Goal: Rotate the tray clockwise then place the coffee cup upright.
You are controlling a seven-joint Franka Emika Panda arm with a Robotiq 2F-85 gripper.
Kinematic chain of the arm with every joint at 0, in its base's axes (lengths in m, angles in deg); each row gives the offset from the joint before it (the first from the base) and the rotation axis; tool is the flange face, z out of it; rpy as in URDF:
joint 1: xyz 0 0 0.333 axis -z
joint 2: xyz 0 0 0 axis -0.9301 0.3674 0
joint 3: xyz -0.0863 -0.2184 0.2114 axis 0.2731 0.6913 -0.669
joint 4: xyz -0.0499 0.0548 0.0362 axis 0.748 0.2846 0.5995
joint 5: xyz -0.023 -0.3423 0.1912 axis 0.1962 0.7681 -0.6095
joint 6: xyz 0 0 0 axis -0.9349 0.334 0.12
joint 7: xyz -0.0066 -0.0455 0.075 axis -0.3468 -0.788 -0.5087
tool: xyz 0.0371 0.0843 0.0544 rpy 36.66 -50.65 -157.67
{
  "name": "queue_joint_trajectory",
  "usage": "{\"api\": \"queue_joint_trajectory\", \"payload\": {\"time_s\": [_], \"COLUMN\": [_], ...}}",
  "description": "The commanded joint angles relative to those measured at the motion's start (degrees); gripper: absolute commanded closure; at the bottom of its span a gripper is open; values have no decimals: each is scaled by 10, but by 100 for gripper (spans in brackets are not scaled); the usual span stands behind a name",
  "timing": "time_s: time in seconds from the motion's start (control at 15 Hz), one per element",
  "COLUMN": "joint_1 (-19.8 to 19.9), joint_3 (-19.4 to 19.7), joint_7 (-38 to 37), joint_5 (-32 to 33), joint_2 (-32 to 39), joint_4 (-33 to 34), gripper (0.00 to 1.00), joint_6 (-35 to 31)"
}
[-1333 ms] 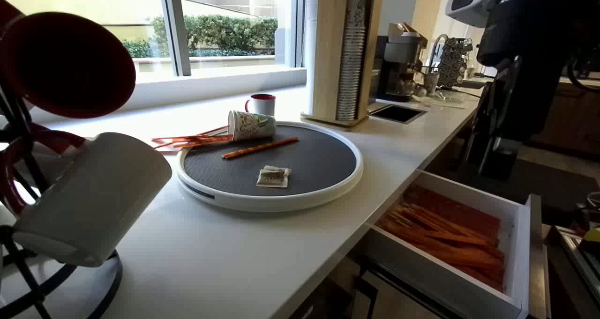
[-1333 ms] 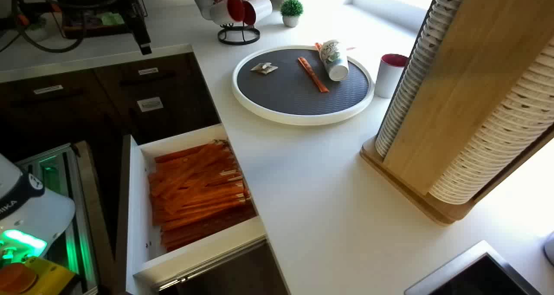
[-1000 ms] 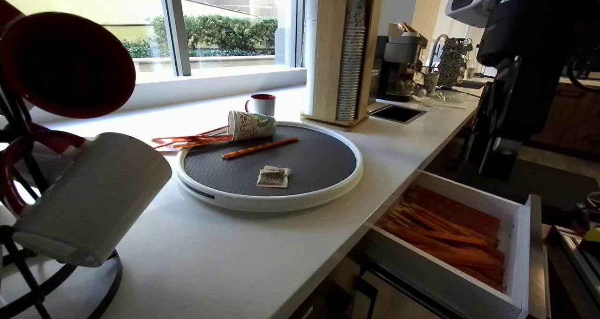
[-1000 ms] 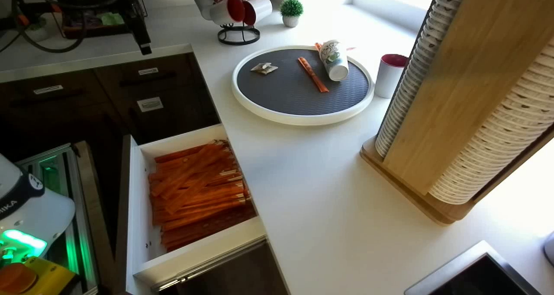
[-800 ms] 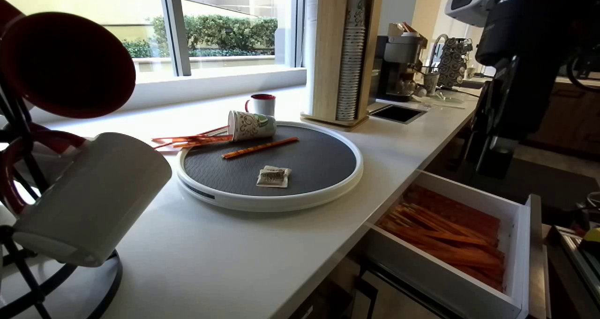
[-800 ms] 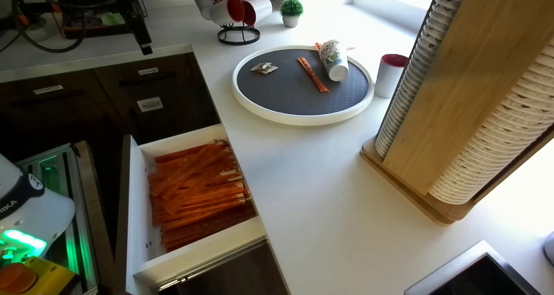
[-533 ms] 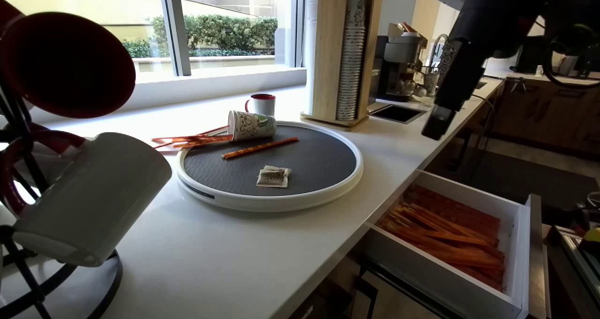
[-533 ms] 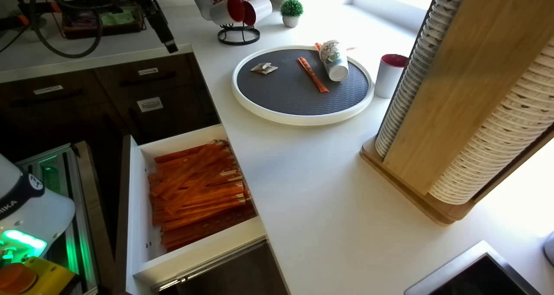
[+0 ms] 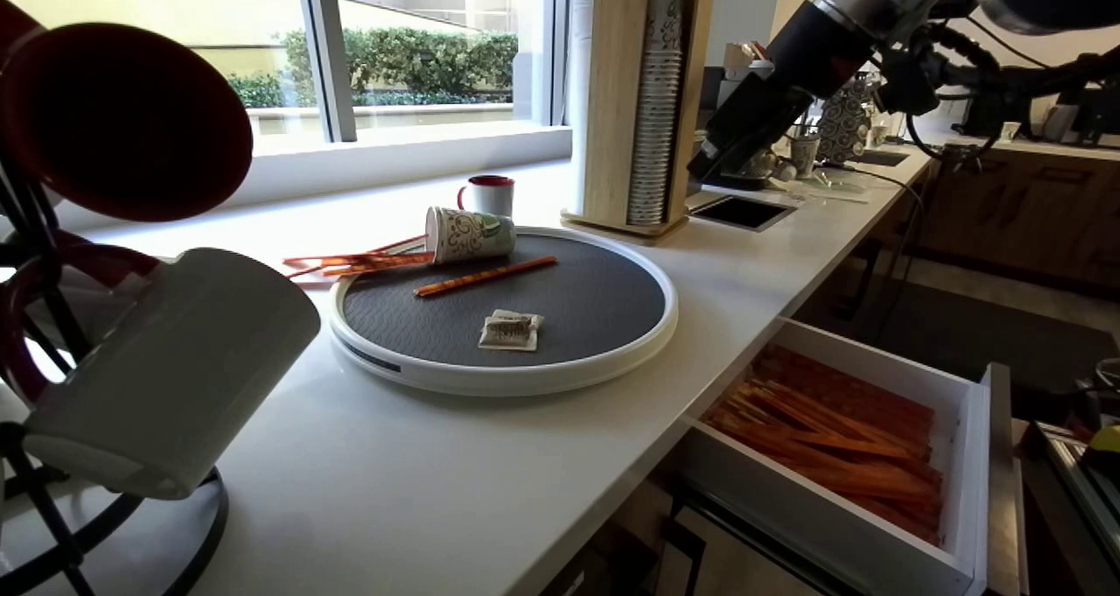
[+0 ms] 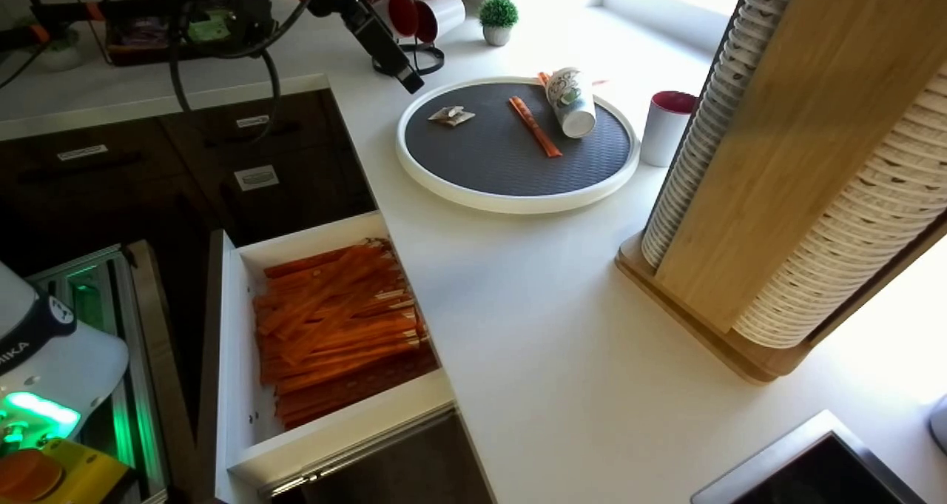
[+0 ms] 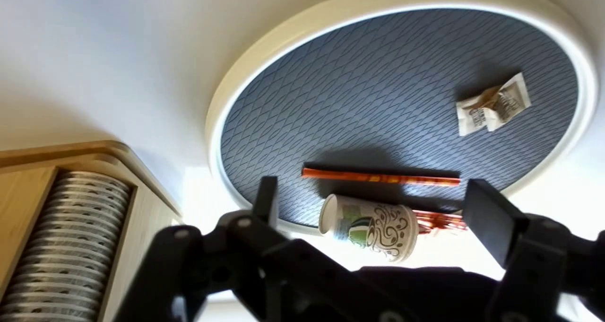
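Observation:
The tray (image 9: 604, 312) is a round grey disc with a thick white rim on the counter; it also shows in an exterior view (image 10: 481, 160) and the wrist view (image 11: 378, 100). The coffee cup (image 9: 472, 235) is a paper cup with a brown swirl pattern and no handle. It lies on its side at the tray's edge (image 10: 571, 104), and shows between the fingers in the wrist view (image 11: 378, 227). My gripper (image 11: 372, 185) is open and empty. It is tilted, above the counter near the tray's edge (image 10: 413, 82), apart from tray and cup.
An orange stick (image 11: 378, 176) and small packets (image 9: 509, 329) lie on the tray. More sticks (image 9: 376, 262) stick out by the cup's mouth. A red-rimmed mug (image 9: 492, 198), a wooden cup dispenser (image 9: 612, 97) and a mug rack (image 9: 184, 377) stand around. A drawer (image 10: 348, 430) is open.
My gripper has swung from beyond the counter's edge over the counter towards the tray, tilting as it came. Tray, cup, sticks and drawer have not moved.

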Motion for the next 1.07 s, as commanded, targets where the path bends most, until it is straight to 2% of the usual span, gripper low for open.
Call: {"api": "queue_joint_trajectory", "payload": {"time_s": [0.0, 0.13, 0.2, 0.33, 0.6, 0.73, 0.93, 1.0], "joint_1": [-4, -4, -22, -22, 3, 3, -4, -18], "joint_3": [7, 6, 26, 45, 77, 94, 105, 117], "joint_7": [-3, -3, 8, 11, 26, 37, 40, 32], "joint_5": [9, 10, -14, -23, -7, -11, -19, -17], "joint_2": [8, 12, 26, 49, 117, 162, 224, 245], "joint_4": [3, 6, 9, 15, 35, 56, 85, 98], "gripper": [0, 0, 0, 0, 0, 27, 51, 60], "joint_6": [-4, -4, -22, -51, -174, -212, -256, -266]}}
